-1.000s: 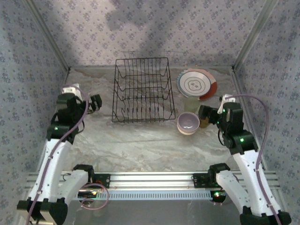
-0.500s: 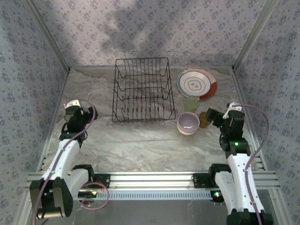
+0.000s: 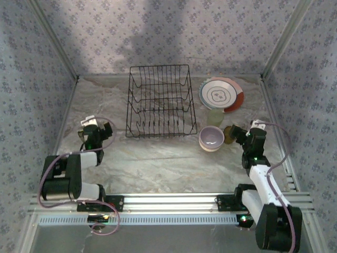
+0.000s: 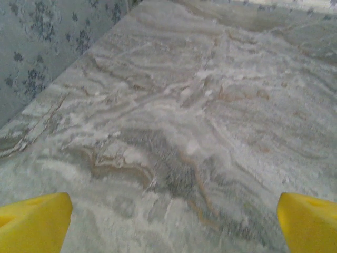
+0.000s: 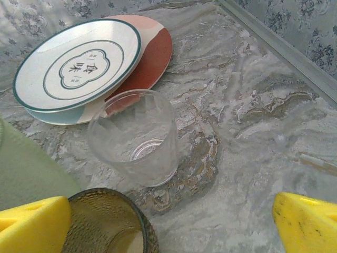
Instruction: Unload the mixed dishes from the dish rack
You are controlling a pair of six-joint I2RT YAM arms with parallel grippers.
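Right now the dish rack [image 3: 158, 105] is standing with its wires bare toward the back of the marble tabletop [image 4: 174, 105], roughly midway between the side walls. The dishes are sitting out on the tabletop to its right. A green-ringed plate [image 5: 76, 63] is lying on top of an orange-red plate [image 5: 155, 52], overlapping it and leaving its right part showing. Just in front of them a clear cup [image 5: 134, 137] is standing upright, and an amber cup [image 5: 108, 221] is standing nearer the right arm, close beside the clear one. A lavender bowl [image 3: 211, 138] is resting upright to the left of the amber cup, near the rack's front right corner. The left fingers [image 4: 37, 224] are spreading wide apart and gripping nothing, hovering low over bare marble to the left of the rack. The right fingers [image 5: 34, 224] are likewise gaping wide, holding nothing, with the amber cup sitting just ahead of the left one.
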